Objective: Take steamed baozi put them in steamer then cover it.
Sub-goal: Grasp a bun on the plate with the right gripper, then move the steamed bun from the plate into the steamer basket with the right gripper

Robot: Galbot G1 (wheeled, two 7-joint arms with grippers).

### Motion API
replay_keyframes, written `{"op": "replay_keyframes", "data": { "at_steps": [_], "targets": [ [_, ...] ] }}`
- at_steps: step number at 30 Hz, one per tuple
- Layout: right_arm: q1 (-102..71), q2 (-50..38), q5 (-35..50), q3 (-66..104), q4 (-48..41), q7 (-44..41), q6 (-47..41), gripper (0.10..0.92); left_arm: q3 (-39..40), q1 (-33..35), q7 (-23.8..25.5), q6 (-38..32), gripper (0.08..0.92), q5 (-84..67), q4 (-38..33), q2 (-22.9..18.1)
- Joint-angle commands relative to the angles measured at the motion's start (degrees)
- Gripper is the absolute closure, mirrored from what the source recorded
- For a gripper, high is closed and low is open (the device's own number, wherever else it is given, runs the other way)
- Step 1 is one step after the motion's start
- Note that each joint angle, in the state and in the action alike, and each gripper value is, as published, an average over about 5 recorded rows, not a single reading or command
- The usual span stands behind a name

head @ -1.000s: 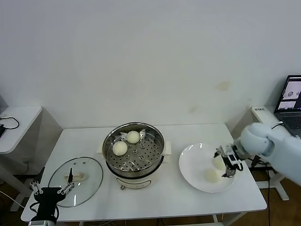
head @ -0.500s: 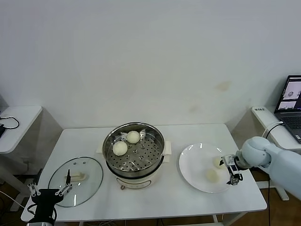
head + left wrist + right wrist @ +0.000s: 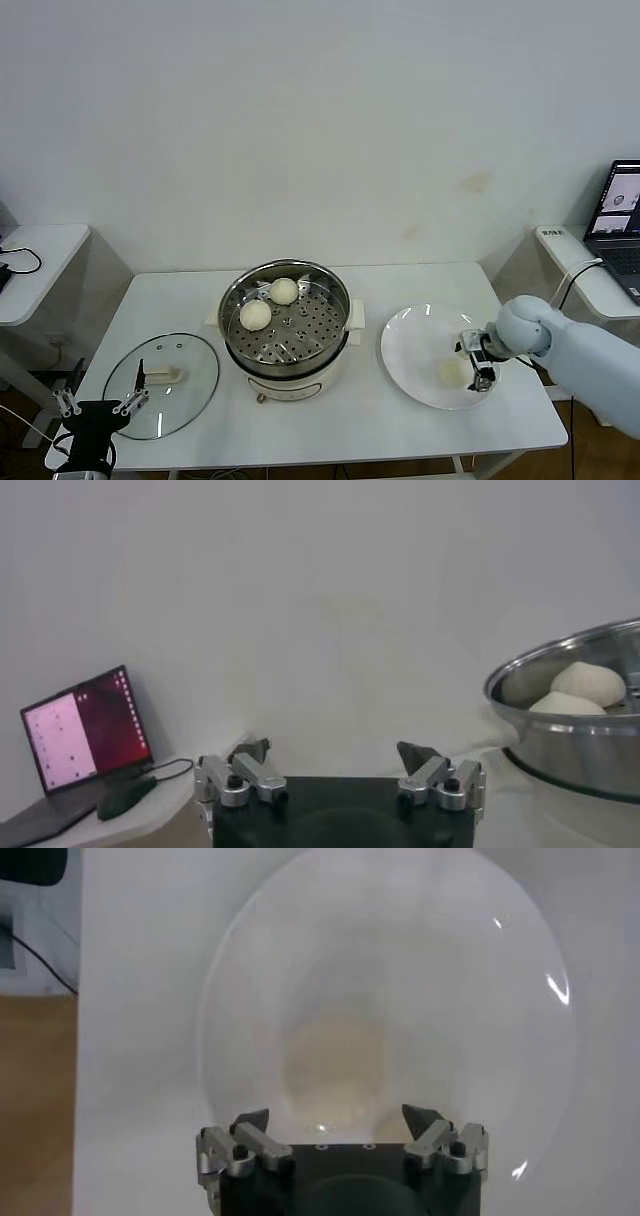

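Observation:
The steel steamer (image 3: 300, 345) stands mid-table with two baozi (image 3: 285, 291) (image 3: 256, 314) on its perforated tray. It also shows in the left wrist view (image 3: 580, 735). A third baozi (image 3: 451, 372) lies on the white plate (image 3: 415, 335). My right gripper (image 3: 478, 362) is low over the plate's right side, open, with that baozi (image 3: 335, 1073) just ahead of its fingertips (image 3: 250, 1120). A fourth baozi is hidden. The glass cover (image 3: 190, 365) lies flat at the table's left. My left gripper (image 3: 98, 405) hangs open and empty at the cover's near edge.
A laptop (image 3: 622, 205) stands on a side table at the far right. Another small white table (image 3: 35, 250) is at the far left, and a laptop (image 3: 85, 725) shows in the left wrist view. The table's front edge is close to both grippers.
My right gripper has come down and moved left over the plate towards the nearer baozi; the farther plate baozi is now covered by it. My left gripper has shifted slightly.

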Motion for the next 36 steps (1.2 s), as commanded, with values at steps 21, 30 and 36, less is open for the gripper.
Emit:
{"op": "replay_keyframes", "data": {
  "at_steps": [21, 30, 36],
  "targets": [
    [6.8, -1.8, 3.0, -1.6, 1.5, -4.6, -1.6, 0.41, 0.3, 0.2, -0.1, -0.2, 0.177, -0.1, -0.6, -0.1],
    [22.1, -3.8, 10.5, -7.1, 4.9, -4.4, -3.0, 0.402, 1.4, -0.1, -0.1, -0.2, 0.177, -0.1, -0.9, 0.3],
    [33.7, 0.1, 15.8, -13.1, 5.3, -4.2, -4.6, 0.398, 1.6, -0.3, -0.1, -0.2, 0.177, -0.1, -1.2, 0.7]
  ]
}}
